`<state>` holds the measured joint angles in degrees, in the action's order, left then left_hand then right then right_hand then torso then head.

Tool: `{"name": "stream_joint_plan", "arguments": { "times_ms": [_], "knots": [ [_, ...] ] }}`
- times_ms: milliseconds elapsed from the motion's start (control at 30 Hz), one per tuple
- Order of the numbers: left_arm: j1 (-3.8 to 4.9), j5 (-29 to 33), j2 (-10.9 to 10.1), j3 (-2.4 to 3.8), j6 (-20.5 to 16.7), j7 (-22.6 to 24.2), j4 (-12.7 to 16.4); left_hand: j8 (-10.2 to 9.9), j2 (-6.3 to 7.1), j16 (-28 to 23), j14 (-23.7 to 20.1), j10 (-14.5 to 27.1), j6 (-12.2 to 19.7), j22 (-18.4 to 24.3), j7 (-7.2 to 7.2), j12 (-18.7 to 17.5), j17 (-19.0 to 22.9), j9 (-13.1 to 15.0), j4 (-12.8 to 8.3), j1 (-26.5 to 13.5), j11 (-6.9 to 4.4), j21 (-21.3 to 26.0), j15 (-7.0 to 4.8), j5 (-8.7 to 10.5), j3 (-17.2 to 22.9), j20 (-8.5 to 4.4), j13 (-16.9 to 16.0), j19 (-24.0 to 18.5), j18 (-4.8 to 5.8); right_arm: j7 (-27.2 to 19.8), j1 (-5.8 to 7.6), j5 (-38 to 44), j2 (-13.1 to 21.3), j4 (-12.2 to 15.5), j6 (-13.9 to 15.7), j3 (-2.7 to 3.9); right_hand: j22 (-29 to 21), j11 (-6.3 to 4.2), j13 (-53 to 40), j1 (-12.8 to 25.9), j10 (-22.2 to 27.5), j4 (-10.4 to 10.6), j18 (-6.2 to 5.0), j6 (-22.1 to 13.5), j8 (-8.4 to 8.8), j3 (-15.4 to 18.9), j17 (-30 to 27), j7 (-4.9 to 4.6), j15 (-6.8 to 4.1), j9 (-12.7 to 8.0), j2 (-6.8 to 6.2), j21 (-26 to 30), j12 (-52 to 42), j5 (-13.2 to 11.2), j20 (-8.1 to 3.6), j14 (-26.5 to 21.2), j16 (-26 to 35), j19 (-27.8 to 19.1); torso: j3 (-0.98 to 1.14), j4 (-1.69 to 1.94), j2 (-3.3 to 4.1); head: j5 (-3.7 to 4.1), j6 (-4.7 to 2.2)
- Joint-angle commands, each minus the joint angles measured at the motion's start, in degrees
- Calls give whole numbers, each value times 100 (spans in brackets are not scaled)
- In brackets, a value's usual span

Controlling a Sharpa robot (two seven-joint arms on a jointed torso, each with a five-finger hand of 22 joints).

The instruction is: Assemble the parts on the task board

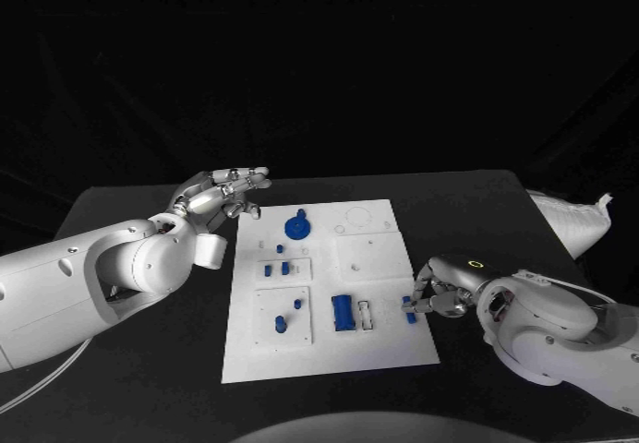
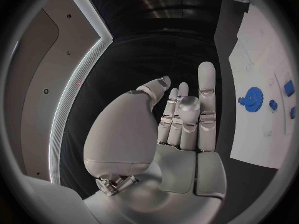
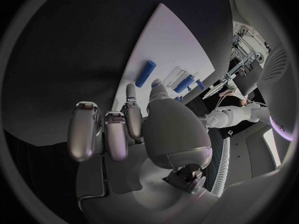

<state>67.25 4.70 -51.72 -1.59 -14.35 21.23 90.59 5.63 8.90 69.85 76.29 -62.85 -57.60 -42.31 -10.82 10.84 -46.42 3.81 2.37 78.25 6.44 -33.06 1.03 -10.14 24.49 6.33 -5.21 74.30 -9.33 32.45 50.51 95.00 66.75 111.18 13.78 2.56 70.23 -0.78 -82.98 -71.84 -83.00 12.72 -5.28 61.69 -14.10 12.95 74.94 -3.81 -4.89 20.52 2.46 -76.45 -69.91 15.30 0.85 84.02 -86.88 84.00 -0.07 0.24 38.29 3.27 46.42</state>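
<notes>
- My left hand [image 1: 223, 196] hangs over the black table [image 1: 133, 208] just off the far left corner of the task board [image 1: 386, 346]; its fingers are partly curled and point sideways to the right, and it holds nothing.
- My right hand [image 1: 437, 297] sits at the board's right edge, toward the near end, fingers curled in above a small blue part [image 1: 409, 308] there. The fingertips are open just above it, not yet pinching it.
- A blue gear [image 1: 297, 224] lies near the board's far edge, left of the middle.
- Small blue pegs [image 1: 276, 270] stand in a raised square by the left edge, halfway along the board.
- Another blue piece [image 1: 281, 323] stands in the square nearer the near left corner.
- A blue cylinder [image 1: 343, 312] lies lengthwise in the near half of the board, between that square and my right hand, with a pale slot [image 1: 365, 314] just beside it.
</notes>
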Motion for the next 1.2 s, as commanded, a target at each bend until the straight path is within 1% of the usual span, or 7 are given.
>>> {"name": "stream_joint_plan", "arguments": {
  "times_ms": [33, 300, 533, 700, 867, 1000, 1200],
  "knots": [
    [0, -15, -3, 2, 106, 30, 11, 10, -30, -2, -45, 32, 31, 10, 5, 17, 5, 5, -28, -19, -1, 38, 11, -31, -9, 20, -8, 17, -106, 61, -23, 201, -44, -32, -295, -2, 13, 7, 640, -27, -5, -3, 109, 32, 40, 5, 976, 5, 26, 4, 1, -38, -1, -23, 37, 491, -26, 34, -2, -9, 1, -12, 18],
    [-1, -15, -3, 2, 111, 30, 11, 10, -30, -2, -45, 32, 31, 10, 5, 17, 5, 5, -28, -19, -1, 38, 11, -31, -9, 20, -8, 17, -106, 62, -51, 266, -139, -67, -396, -2, 33, 0, 622, -238, -8, -105, 112, 62, 87, -79, 992, 8, 18, 10, 51, -49, -4, -108, 31, 494, -34, 37, 0, -4, -2, -17, 36],
    [-1, -16, -10, 2, 108, 31, 14, 10, -30, -2, -45, 32, 31, 10, 5, 17, 5, 5, -28, -19, -1, 38, 11, -31, -9, 20, -8, 17, -106, 72, -68, 509, -213, -132, -619, -3, 62, -33, 624, -884, 19, -472, 116, 84, 191, -520, 1006, 36, -12, -2, 140, -61, 43, -748, 6, 495, -39, 37, -4, 2, -3, -13, 53],
    [-1, -16, -17, 2, 105, 31, 20, 12, -34, -2, -46, 37, 33, 11, 5, 25, 10, 5, -29, -19, -1, 39, 12, -33, -6, 20, -8, 18, -106, 78, -107, 805, -297, -187, -753, -3, 68, -24, 636, -1287, 60, -743, 117, 80, 288, -856, 1011, 19, -12, -42, 124, -57, 94, -696, 2, 494, -38, 27, -1, 0, -2, -25, 58],
    [-1, -16, -24, 2, 102, 28, 26, 12, -34, -2, -46, 37, 33, 11, 5, 25, 10, 5, -29, -19, -1, 39, 12, -33, -6, 20, -8, 18, -106, 85, -149, 1070, -359, -221, -900, -4, 83, 49, 670, -1647, 127, -1159, 125, 134, 448, -1541, 1017, -67, 43, -119, 119, -57, 195, -528, 39, 493, -37, 16, -3, 7, -3, -40, 56],
    [-1, -16, -30, 2, 99, 27, 30, 12, -34, 0, -45, 39, 34, 11, 5, 26, 7, 5, -30, -18, -1, 40, 13, -34, -5, 21, -8, 19, -106, 88, -160, 1116, -382, -226, -923, -4, 109, 33, 666, -1332, 103, -1171, 123, 197, 544, -1945, 1027, -62, 59, -166, 6, -72, 200, -515, 66, 495, -40, 20, -6, -1, -8, -28, 51],
    [-1, -16, -32, 2, 101, 29, 33, 12, -34, 0, -45, 39, 34, 11, 5, 26, 7, 5, -30, -18, -1, 40, 13, -34, -5, 21, -8, 19, -106, 88, -165, 956, -400, -208, -742, -4, 161, 15, 629, -560, 37, -823, 131, 276, 708, -2725, 1066, -9, 29, -252, -216, -104, 164, -189, 48, 505, -59, 40, 1, -6, -2, -40, 58]
  ]
}}
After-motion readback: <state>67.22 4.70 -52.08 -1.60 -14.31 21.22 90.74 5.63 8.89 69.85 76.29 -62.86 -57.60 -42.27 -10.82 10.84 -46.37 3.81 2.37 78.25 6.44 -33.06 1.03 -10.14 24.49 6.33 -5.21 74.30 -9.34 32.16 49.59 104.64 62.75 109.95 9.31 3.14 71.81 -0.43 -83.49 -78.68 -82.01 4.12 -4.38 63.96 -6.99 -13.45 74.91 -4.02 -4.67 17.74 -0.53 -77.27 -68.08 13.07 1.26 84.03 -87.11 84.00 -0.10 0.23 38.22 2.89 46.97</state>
